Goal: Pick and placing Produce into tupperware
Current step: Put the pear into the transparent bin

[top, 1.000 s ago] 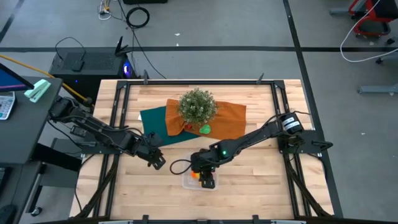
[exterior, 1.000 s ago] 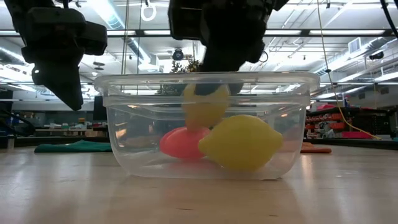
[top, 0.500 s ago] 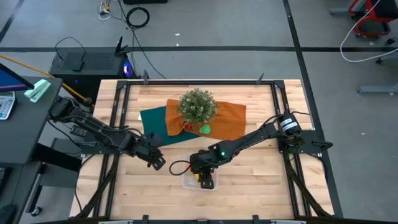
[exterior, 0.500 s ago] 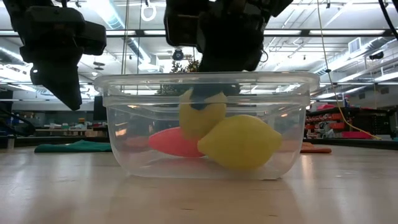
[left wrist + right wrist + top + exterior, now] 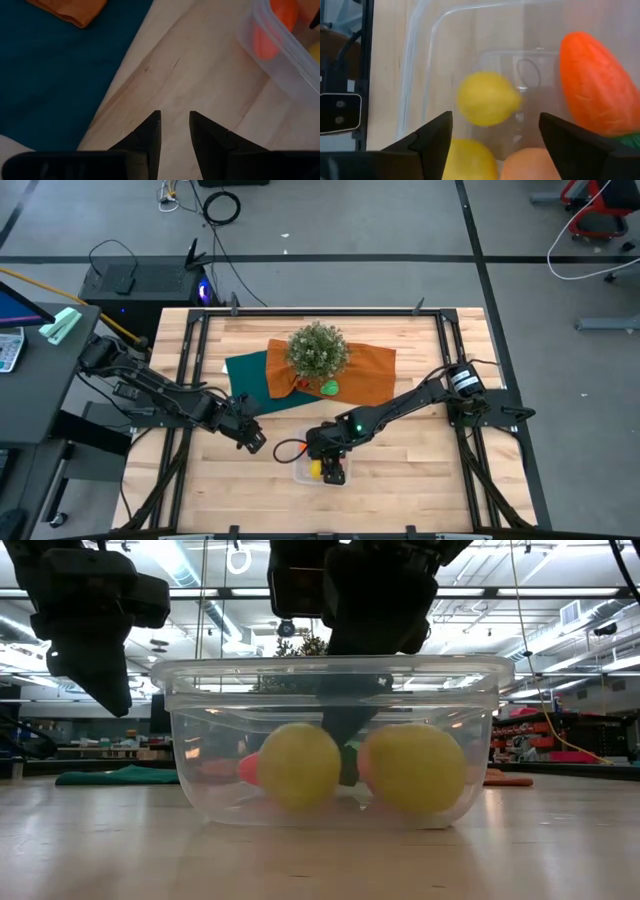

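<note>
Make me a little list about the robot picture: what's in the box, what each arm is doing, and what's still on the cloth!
box: clear tupperware well in from the table's near edge
inside it: two lemons, a carrot, a peach-coloured fruit
right end effector: open, over the box, holding nothing
left end effector: waiting above bare table beside the box, holding nothing
still on the cloth: green piece, next to the plant

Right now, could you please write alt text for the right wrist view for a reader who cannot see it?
The open right gripper looks down into the clear tupperware, its fingers apart and empty. Inside lie a yellow lemon, a second lemon, an orange carrot and a peach-coloured fruit.
</note>
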Robot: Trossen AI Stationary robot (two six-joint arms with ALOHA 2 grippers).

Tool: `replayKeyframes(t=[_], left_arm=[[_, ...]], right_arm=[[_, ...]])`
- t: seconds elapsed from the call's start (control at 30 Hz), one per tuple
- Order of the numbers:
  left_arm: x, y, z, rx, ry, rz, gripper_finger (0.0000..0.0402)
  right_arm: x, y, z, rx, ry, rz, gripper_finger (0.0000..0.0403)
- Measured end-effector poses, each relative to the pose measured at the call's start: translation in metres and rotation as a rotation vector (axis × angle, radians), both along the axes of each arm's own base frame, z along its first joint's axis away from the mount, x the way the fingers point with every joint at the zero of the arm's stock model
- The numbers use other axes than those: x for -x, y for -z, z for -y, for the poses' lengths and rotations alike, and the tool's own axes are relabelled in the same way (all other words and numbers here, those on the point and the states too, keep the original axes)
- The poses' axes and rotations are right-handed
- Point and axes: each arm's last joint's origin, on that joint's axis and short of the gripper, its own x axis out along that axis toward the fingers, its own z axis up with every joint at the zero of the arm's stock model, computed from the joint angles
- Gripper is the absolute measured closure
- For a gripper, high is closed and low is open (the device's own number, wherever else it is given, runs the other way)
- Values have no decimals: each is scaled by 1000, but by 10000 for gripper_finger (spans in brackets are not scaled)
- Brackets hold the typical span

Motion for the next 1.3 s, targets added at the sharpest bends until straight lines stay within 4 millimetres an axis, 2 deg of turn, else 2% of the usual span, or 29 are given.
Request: replayKeyframes(t=[0.17,0.33,0.63,0.9,1.0,1.07,1.3], left_arm=[[0,0,0,-7,-8,4,294],[0,0,-1,-13,-11,7,294],[-1,0,-1,-32,-22,19,294],[-1,-1,-1,-39,-26,25,294],[-1,-1,-2,-42,-28,26,294],[-1,-1,-2,-43,-30,27,294],[-2,-1,-2,-42,-32,36,294]], right_arm=[[5,-17,2,18,14,12,129],[19,-52,12,93,65,33,141],[73,-119,46,319,248,35,163],[116,-156,65,504,456,65,163],[130,-160,70,542,485,61,163],[140,-154,72,542,502,44,165],[195,-106,80,452,635,-18,169]])
